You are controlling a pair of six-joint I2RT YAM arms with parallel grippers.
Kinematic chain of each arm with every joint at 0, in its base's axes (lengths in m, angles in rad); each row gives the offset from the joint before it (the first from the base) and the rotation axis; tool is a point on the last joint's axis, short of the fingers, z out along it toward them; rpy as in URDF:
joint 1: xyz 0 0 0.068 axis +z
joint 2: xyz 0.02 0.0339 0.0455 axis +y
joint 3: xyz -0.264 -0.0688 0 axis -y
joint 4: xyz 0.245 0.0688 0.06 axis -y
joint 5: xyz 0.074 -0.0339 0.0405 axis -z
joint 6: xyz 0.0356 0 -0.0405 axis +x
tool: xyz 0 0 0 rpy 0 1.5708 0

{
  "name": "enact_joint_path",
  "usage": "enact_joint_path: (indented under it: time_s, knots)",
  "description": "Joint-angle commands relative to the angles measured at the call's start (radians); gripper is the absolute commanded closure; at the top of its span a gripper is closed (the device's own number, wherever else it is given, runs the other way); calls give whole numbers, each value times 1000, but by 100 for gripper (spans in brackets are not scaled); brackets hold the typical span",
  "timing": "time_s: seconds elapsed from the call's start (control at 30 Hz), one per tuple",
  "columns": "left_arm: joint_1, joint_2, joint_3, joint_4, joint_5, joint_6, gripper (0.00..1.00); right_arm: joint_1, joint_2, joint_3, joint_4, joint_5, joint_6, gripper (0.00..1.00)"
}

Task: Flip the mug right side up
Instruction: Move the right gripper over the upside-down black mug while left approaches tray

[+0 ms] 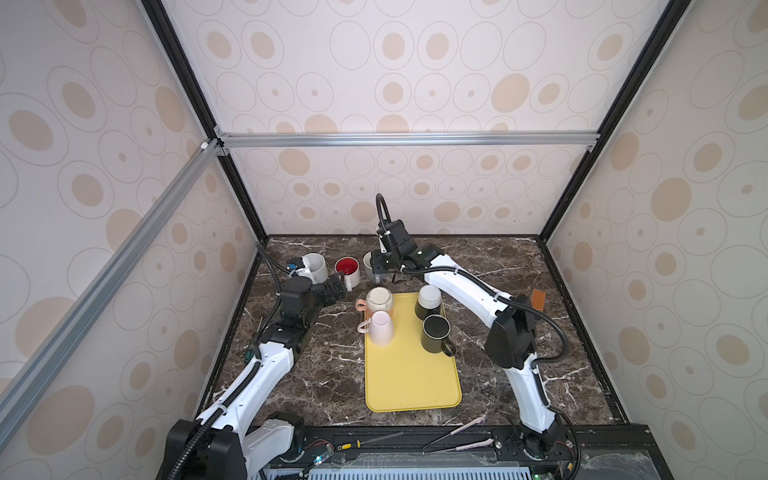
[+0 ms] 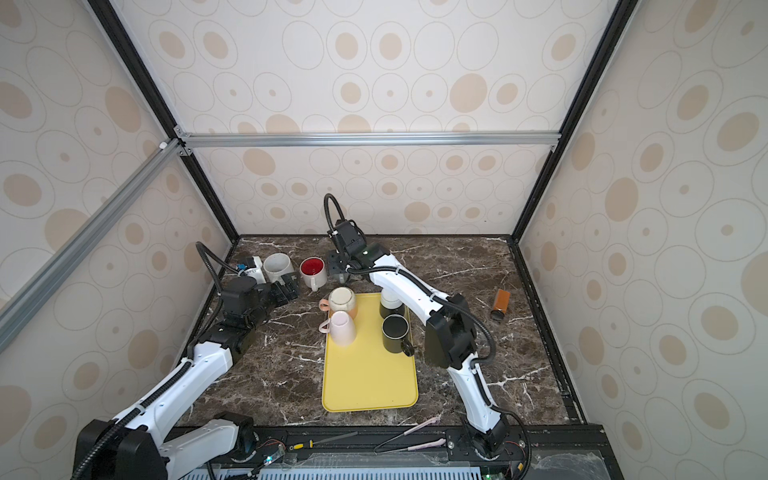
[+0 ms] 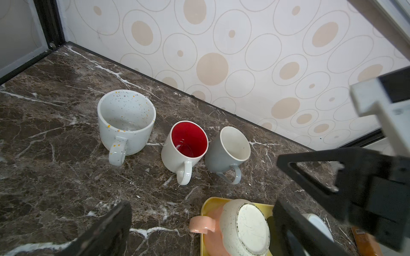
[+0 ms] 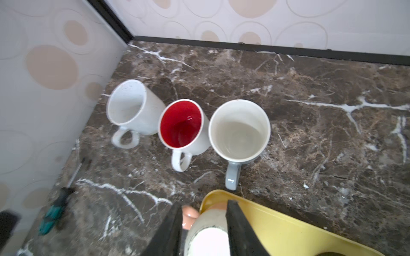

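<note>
In both top views the yellow tray [image 1: 411,374] sits mid-table. The right gripper [image 1: 384,272] hangs just beyond its far edge, over the grey mug [image 1: 368,264], which stands mouth-up. The left gripper [image 1: 338,289] waits off the tray's far-left corner, jaws spread wide and empty. Count them: seven mugs! Three stand upright in a row beyond the tray: speckled white mug [image 1: 315,266], red-lined mug [image 1: 348,268], then the grey mug. Four are on the tray: the peach-handled mug [image 1: 379,301], pink mug [image 1: 381,328] and black-and-white mug [image 1: 429,301] are base-up, and there's a black mug [image 1: 435,334] I cannot call either way. One tray, and one amber bottle [image 2: 500,305] lying well right of it. Over to the left wrist view: the row of three reads clearly upright, the peach-handled mug's pale base shows at the tray's corner, and that gripper's fingers [image 3: 106,230] frame nothing. Right wrist view: fingers [image 4: 170,228] a little apart, nothing between them, the grey mug's handle pointing at the tray. My read is that the grey mug is done and the peach-handled mug, right below those fingers, is next. To do it well, rise clear of the grey rim first, since the red-lined mug is just beside it. Then pinch the peach-handled mug's wall, lift clear of the pink mug, roll the wrist fully over, and set it on bare marble beyond the tray.
</note>
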Motion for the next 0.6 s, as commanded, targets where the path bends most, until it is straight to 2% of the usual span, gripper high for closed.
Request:
enact_joint_path:
  time_s: [0.0,0.13,0.23,0.37,0.5,0.57]
  knots:
    - [3,-10,9,23,7,7,0,-9,-167,-198,131,-142,-87,62]
    - [-3,-36,-16,43,20,10,0,-7,-441,-607,332,-111,-162,56]
    - [-27,-25,-22,60,32,10,0,-8,-622,-814,333,-56,-226,49]
    - [-142,20,4,55,21,33,0,-10,-820,-951,212,5,-270,44]
    - [-351,38,36,14,-157,112,0,-12,-970,-996,59,132,-288,41]
    - [-403,32,33,9,-173,114,0,-12,-997,-979,-44,185,-294,39]
